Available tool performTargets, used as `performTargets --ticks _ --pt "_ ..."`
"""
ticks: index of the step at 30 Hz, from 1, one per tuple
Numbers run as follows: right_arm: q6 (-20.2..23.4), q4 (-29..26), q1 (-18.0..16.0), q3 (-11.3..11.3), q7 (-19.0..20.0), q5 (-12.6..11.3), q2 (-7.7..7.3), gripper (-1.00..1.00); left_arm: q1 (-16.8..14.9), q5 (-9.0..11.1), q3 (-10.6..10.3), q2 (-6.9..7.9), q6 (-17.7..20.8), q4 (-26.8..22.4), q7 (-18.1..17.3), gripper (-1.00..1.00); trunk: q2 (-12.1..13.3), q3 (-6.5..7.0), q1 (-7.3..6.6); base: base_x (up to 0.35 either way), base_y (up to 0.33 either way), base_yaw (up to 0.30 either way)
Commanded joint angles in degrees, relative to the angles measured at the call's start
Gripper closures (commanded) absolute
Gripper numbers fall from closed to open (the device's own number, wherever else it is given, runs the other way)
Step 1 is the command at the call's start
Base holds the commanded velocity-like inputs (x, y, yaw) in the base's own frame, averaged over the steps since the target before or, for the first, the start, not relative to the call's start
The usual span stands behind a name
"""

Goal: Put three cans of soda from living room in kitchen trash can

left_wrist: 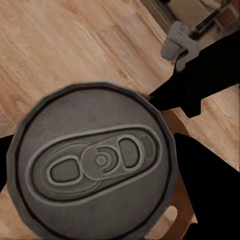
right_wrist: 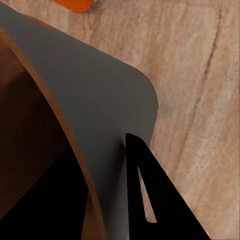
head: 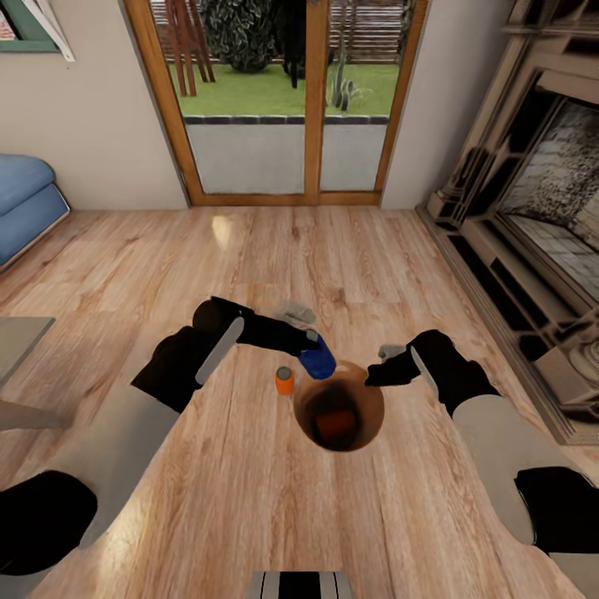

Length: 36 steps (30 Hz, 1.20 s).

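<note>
My left gripper point(head: 313, 346) is shut on a blue can of soda point(head: 318, 361), held tilted just over the far-left rim of the tash can point(head: 372, 407). In the left wrist view the can's silvery top point(left_wrist: 95, 162) is close up. The tan bin stands on the plank floor with an orange can point(head: 335, 424) lying inside it. A second orange can point(head: 284, 380) stands upright on the floor just left of the bin; its edge point(right_wrist: 75, 4) shows in the right wrist view. My right gripper point(head: 378, 366) is shut on the bin's rim point(right_wrist: 60, 115), one finger point(right_wrist: 105, 115) inside and one outside.
This is the living room. Wood-framed glass doors point(head: 287, 100) stand ahead, a fireplace point(head: 532, 216) runs along the right, a blue sofa point(head: 25, 204) sits at the left and a low grey table's corner point(head: 15, 345) is at the left edge.
</note>
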Motion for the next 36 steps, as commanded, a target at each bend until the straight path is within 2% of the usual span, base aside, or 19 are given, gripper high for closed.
performTargets --ticks 1,3,8,10,11,12,17,23,27,34,36 --pt "0.4 0.1 0.0 -0.1 0.2 -1.4 0.34 1.00 -0.1 -0.2 -1.1 -0.53 -0.1 0.7 0.0 1.00 0.0 0.01 -0.01 0.000 0.000 0.000" --pt "0.4 1.9 -0.2 -0.1 0.2 -1.4 2.02 1.00 -0.5 -0.4 -4.4 -2.72 -1.1 4.7 0.1 1.00 0.0 0.01 -0.01 0.000 0.000 0.000" --pt "0.4 3.2 -0.2 -0.2 -0.7 -1.4 5.02 1.00 -0.6 -0.5 -5.4 -3.39 -5.2 8.4 0.2 1.00 0.0 0.01 -0.01 0.000 0.000 0.000" --pt "0.4 3.4 -0.3 -0.3 -1.1 -1.4 5.78 1.00 -0.6 -0.5 -5.7 -3.45 -6.5 9.5 0.2 1.00 0.0 0.01 -0.01 0.000 0.000 0.000" --pt "0.4 3.4 -0.3 -0.3 -1.3 -1.4 6.11 1.00 -0.6 -0.5 -6.1 -3.48 -7.3 10.2 0.2 1.00 0.0 0.01 -0.01 0.000 0.000 0.000" --pt "0.4 3.5 -0.3 -0.3 -1.6 -1.4 6.63 1.00 -0.6 -0.5 -7.5 -3.51 -8.9 11.6 0.3 1.00 0.0 0.01 -0.01 0.000 0.000 0.000" --pt "0.4 3.6 -0.4 -0.4 -2.0 -1.4 7.46 1.00 -0.6 -0.3 -11.7 -3.55 -12.1 15.9 0.3 1.00 0.0 0.01 -0.01 0.000 0.000 0.000" --pt "0.4 3.6 -0.6 -0.4 -2.2 -1.4 8.01 1.00 -0.6 -0.3 -13.9 -3.48 -13.0 17.6 0.2 1.00 0.0 0.01 -0.01 0.000 0.000 0.000" --pt "0.4 3.6 -0.6 -0.6 -2.2 -1.4 7.90 1.00 -0.6 -0.3 -16.7 -3.17 -13.0 17.9 0.0 1.00 0.0 0.01 -0.01 0.000 0.000 0.000" --pt "0.4 3.5 -0.7 -0.8 -2.2 -1.4 8.05 1.00 -0.6 -0.3 -18.2 -3.13 -13.1 18.0 0.2 1.00 0.0 0.01 -0.01 0.000 0.000 0.000" --pt "0.4 3.5 -0.9 -0.8 -2.2 -1.4 7.95 1.00 -0.5 -0.5 -19.5 -3.12 -13.1 18.0 0.2 1.00 0.0 0.01 -0.01 0.000 0.000 0.000"
